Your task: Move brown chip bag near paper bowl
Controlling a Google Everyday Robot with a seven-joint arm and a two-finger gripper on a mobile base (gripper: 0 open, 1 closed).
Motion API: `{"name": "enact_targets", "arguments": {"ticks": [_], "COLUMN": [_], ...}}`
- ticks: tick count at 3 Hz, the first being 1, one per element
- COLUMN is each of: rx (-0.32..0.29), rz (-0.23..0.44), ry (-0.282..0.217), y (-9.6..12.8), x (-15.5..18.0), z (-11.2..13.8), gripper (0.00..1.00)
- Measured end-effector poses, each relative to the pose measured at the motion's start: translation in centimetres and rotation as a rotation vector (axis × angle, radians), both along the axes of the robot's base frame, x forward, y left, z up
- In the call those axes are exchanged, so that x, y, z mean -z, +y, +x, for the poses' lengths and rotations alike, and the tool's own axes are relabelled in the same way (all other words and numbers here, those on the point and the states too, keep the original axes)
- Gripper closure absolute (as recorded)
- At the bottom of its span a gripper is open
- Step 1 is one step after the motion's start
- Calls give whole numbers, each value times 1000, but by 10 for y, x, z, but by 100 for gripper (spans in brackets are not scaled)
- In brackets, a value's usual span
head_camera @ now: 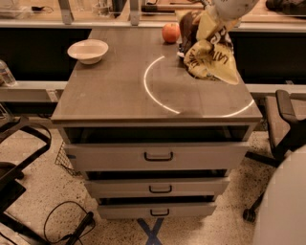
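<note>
The brown chip bag [210, 50], wrinkly brown and tan-yellow foil, hangs tilted in the air over the table's back right part. My gripper [221, 14] is at the top edge of the view, shut on the bag's upper end; most of the gripper is cut off by the frame. The paper bowl [88, 50], cream-white and shallow, sits on the table's back left corner, well to the left of the bag.
A red apple [170, 32] stands at the back middle of the table [119, 91], just left of the bag. A dark snack bag [183, 47] peeks out behind the brown bag. Drawers are below; chairs stand at both sides.
</note>
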State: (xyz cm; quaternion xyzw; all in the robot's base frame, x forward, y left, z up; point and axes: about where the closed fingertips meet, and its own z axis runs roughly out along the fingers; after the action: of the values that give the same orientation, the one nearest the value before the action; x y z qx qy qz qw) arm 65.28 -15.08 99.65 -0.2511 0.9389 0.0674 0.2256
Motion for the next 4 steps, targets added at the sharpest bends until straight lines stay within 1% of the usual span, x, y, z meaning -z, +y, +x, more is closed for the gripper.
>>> {"name": "enact_targets", "arguments": {"ticks": [1,2,3,4], "rx": [3,3,3,24], "rz": [12,12,16,40], "ry": [-104,-104,-94,-86], "y": [13,13,23,55], "x": [-48,-48,-44,-37], "z": [-7,-7,3,36], "gripper": [100,100,100,100]}}
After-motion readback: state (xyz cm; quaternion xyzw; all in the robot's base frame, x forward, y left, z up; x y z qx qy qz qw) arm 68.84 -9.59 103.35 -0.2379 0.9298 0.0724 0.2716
